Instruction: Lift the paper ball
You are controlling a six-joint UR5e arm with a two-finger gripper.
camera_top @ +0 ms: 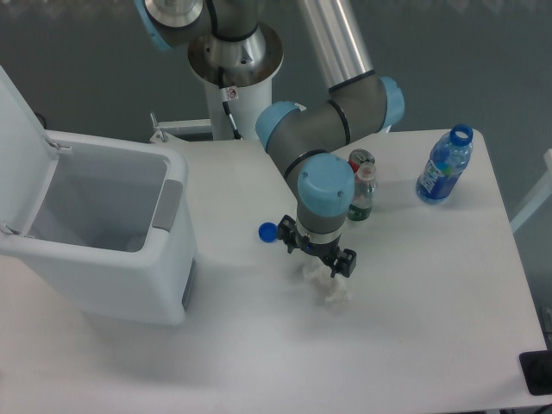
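Observation:
The paper ball [333,291] is a lumpy white wad lying on the white table [414,328] near its middle, partly hidden under my gripper. My gripper [323,273] points straight down over it, with the fingers low around the wad's upper left part. The fingers are spread apart, so they are not closed on the paper. A round blue bottle cap [267,231] lies on the table to the left of the gripper, apart from it.
An open white bin [103,233] with its lid raised stands at the left. A small green bottle [362,198] and a red can [360,159] stand just behind the wrist. A blue water bottle [445,166] stands at the back right.

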